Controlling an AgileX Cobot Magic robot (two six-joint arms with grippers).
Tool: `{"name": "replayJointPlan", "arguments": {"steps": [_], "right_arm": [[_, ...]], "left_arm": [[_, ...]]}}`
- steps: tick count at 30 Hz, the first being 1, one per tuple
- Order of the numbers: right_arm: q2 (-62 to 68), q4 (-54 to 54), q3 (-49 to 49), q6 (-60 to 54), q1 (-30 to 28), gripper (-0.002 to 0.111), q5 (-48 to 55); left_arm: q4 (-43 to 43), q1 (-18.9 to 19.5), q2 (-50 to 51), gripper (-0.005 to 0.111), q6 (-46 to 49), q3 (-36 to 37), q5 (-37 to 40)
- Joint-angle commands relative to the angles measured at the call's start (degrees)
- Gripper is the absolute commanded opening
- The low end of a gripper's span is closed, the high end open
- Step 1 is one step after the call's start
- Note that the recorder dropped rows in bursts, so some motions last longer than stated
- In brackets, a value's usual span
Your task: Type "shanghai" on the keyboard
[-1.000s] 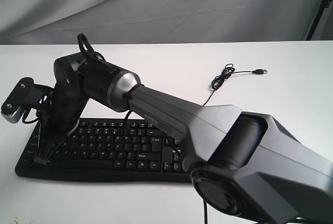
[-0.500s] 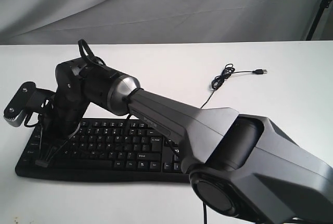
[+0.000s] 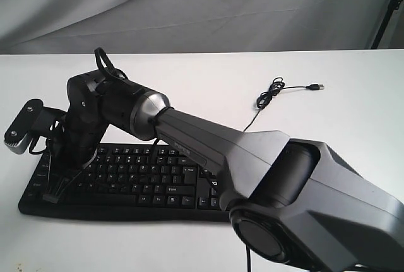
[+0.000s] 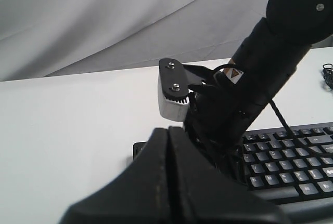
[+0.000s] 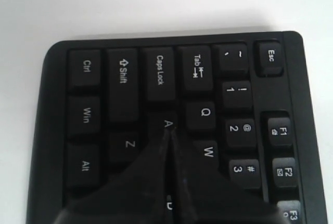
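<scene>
The black keyboard (image 3: 145, 174) lies on the white table (image 3: 208, 76), near its front left. My right arm reaches across it to its left end. The right gripper (image 3: 50, 197) is shut and points down at the keys there. In the right wrist view the shut tip of the right gripper (image 5: 169, 130) sits at the edge of the A key (image 5: 165, 122), between Z and W; whether it touches the key is unclear. The left gripper (image 4: 168, 129) is shut with nothing in it, off the left end of the keyboard (image 4: 291, 156). It does not appear in the exterior view.
The keyboard's thin black cable (image 3: 268, 98) coils behind it and ends in a loose USB plug (image 3: 314, 86). A grey cloth (image 3: 202, 7) hangs behind the table. The right arm's silver wrist camera (image 4: 174, 91) stands close ahead of the left gripper.
Over the last second the right wrist tilted and shifted slightly, bringing the shut tip a little lower over the keyboard's left end. Since half a second ago it has barely moved.
</scene>
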Motion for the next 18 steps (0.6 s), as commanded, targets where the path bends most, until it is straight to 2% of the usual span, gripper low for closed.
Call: {"name": "replayJointPlan", "arguments": {"steps": [1, 8, 18], "right_arm": [[-1.1, -0.9, -0.3, 0.1, 0.1, 0.000, 0.3], [-5.5, -5.7, -0.3, 0.1, 0.1, 0.000, 5.0], [-6.4, -5.4, -0.3, -0.1, -1.5, 0.000, 11.9]], "left_arm": [[0.0, -0.2, -0.2, 0.000, -0.2, 0.2, -0.3], [0.0, -0.2, -0.2, 0.000, -0.2, 0.2, -0.3], [0.0, -0.2, -0.2, 0.000, -0.2, 0.2, -0.3]]}}
